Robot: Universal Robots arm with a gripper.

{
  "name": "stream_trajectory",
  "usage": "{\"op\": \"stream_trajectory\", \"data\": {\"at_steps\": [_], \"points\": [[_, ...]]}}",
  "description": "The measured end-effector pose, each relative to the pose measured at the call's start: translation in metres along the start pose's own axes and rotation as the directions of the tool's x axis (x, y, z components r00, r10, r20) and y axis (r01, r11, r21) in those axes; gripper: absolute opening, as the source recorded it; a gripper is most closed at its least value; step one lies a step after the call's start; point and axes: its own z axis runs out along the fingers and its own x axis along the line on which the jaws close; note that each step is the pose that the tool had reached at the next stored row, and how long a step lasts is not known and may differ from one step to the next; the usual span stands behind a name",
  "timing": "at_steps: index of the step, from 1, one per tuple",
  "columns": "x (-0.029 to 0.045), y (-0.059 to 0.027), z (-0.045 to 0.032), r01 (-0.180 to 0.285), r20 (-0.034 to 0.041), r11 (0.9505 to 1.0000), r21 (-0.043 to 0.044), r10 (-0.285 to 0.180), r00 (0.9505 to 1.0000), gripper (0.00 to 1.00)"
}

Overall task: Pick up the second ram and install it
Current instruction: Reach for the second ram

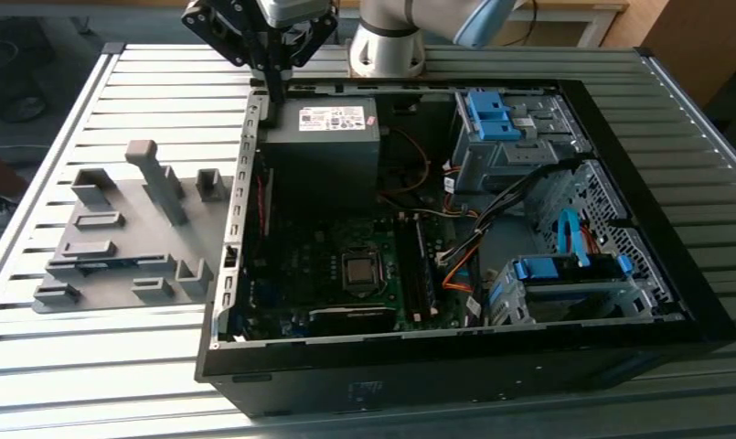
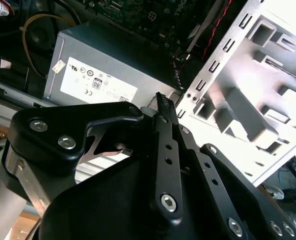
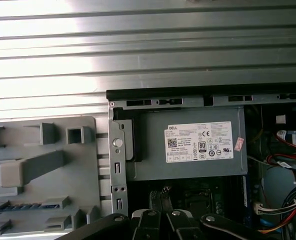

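The second ram (image 1: 100, 264) sits at the exterior view's left, hand (image 1: 273, 91) well apart
It lies in the grey holder tray (image 1: 112, 197) on the bench (image 1: 123, 366), long axis across the view; further right the hand hangs pointing down — fingers closed together, holding nothing — just beside the power supply (image 1: 325, 128).

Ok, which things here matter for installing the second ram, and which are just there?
Job: second ram lying in the grey holder; gripper; motherboard memory slots.
Just there: power supply; blue drive cages; cables.
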Motion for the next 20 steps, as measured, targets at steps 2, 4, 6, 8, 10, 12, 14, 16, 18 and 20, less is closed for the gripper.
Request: {"op": "stream_trajectory", "data": {"at_steps": [2, 4, 6, 8, 10, 12, 14, 16, 18, 20], "points": [[0.0008, -0.0001, 0.0, 0.0, 0.0, 1.0, 0.0, 0.0, 1.0, 0.11], [0.0018, -0.0002, -0.0001, 0.0, -0.0001, 1.0, 0.0001, 0.0, 1.0, 0.11], [0.0027, -0.0002, -0.0001, 0.0, -0.0001, 1.0, 0.0001, 0.0, 1.0, 0.11], [0.0034, -0.0003, 0.0, 0.0, 0.0, 1.0, 0.0, 0.0, 1.0, 0.11], [0.0041, -0.0003, -0.0001, 0.0, -0.0001, 1.0, 0.0, 0.0, 1.0, 0.11], [0.0049, -0.0004, -0.0001, 0.0, -0.0001, 1.0, 0.0001, 0.0, 1.0, 0.11], [0.0057, -0.0005, -0.0001, 0.0, 0.0, 1.0, 0.0, 0.0, 1.0, 0.11], [0.0068, -0.0005, -0.0001, 0.0, 0.0, 1.0, 0.0, 0.0, 1.0, 0.11], [0.0084, -0.0006, -0.0001, 0.0, 0.0, 1.0, 0.0, 0.0, 1.0, 0.11], [0.0093, -0.0007, -0.0001, 0.0, -0.0001, 1.0, 0.0, 0.0, 1.0, 0.11]]}}
